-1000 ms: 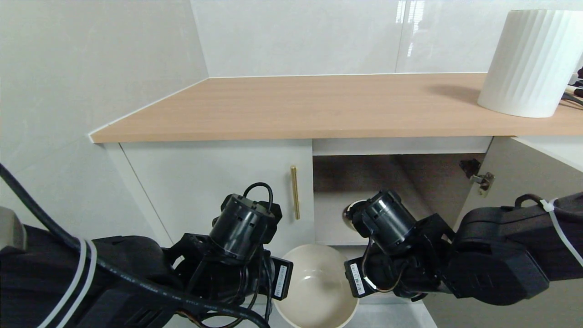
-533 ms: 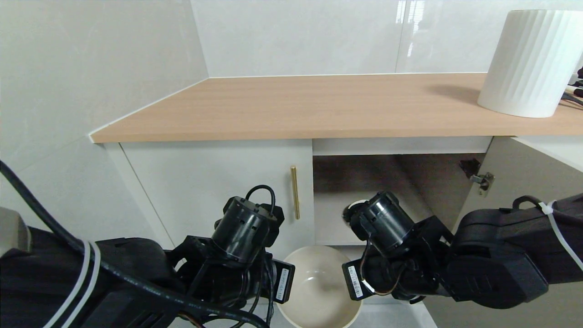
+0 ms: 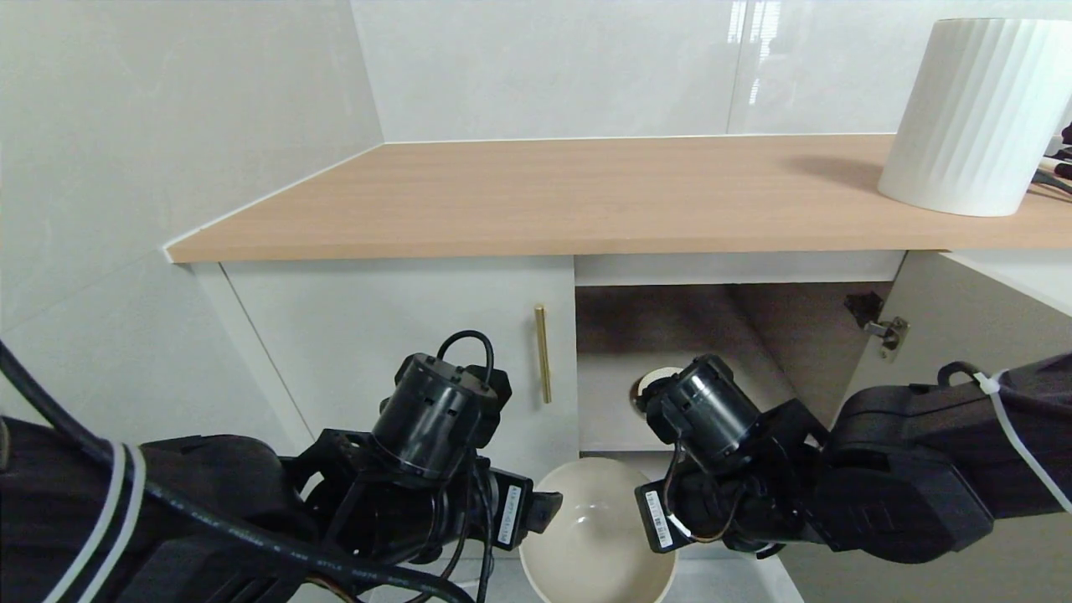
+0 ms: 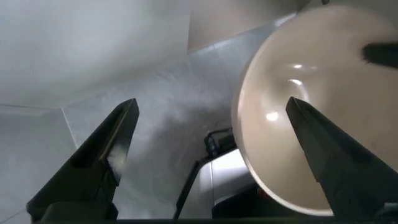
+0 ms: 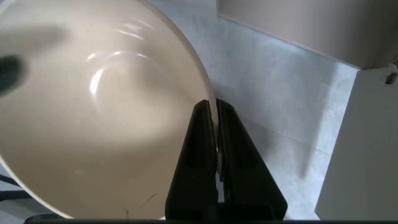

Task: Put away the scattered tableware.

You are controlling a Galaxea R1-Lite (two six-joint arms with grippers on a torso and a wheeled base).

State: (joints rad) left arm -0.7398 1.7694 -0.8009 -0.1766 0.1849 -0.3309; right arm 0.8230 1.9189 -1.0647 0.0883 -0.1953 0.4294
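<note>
A cream bowl [image 3: 590, 544] hangs low in front of the open cabinet [image 3: 670, 327], between my two wrists. My right gripper [image 5: 214, 111] is shut on the bowl [image 5: 93, 106], pinching its rim with one finger inside and one outside. My left gripper [image 4: 211, 104] is open on the other side of the bowl [image 4: 311, 74]. One of its fingers [image 4: 326, 158] lies across the bowl's near side and the other finger [image 4: 93, 162] is well clear of it. A pale round item [image 3: 646, 381] in the cabinet shows partly behind my right wrist.
A wooden countertop [image 3: 544, 193] runs above the cabinet, with a white ribbed container [image 3: 976, 109] at its right end. The left cabinet door [image 3: 394, 318] is closed and has a gold handle [image 3: 542, 352]. The right door [image 3: 963, 335] stands open.
My left arm has drawn back a little to the left, away from the bowl. The bowl has shifted slightly right and down, while my right gripper has stayed about where it was.
</note>
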